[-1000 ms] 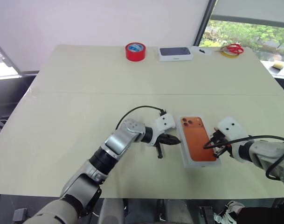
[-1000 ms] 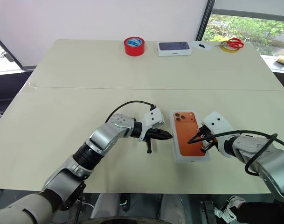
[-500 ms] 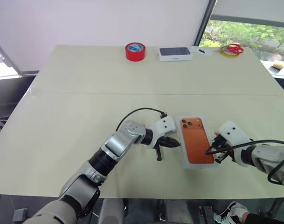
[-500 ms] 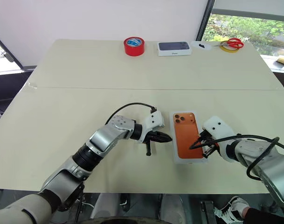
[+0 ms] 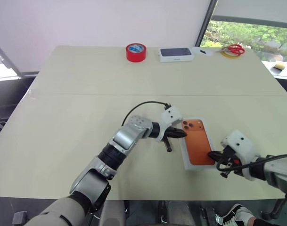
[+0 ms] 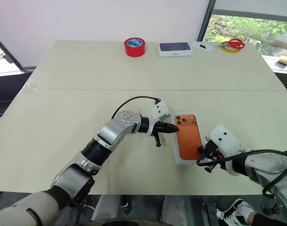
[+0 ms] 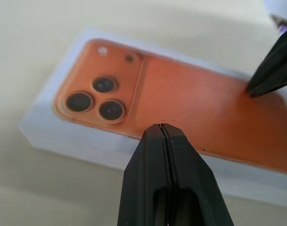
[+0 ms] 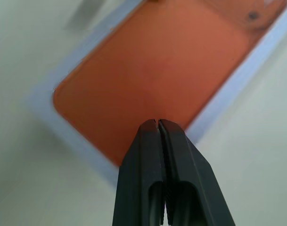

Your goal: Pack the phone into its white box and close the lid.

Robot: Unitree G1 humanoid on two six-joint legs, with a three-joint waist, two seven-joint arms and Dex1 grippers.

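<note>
On a pale cream counter [image 5: 77, 94], the shallow white cardboard box [image 5: 186, 160] lies closed, an orange smartphone printed back up on its lid, three camera lenses at the far end. The box sits near the counter's front edge, between the robot's two arms.

The left gripper [image 5: 181, 134] has its two black fingers [image 7: 168, 155] pressed together, holding nothing; their tip is at the box's left rim beside the lens cluster, and whether it touches cannot be told. The right gripper [image 5: 212, 154] is likewise pinched shut and empty, its tip at the printed phone's near right edge; the wrist view puts the closed fingers [image 8: 157, 155] over the orange, just inside its edge, contact unclear.

No writing can be read on the box. At the far edge of the counter stand a red roll of tape [image 5: 136, 52] with a blue core label, a white box printed with a dark phone [image 5: 176, 54], a thin white card [image 5: 205, 51] and red-handled scissors on a yellow ring [image 5: 233, 50]; any print on them is too small to read.

The wide middle of the counter, between the box and that far row, lies open, as does the whole left half. The box's near end is close to the front edge.
</note>
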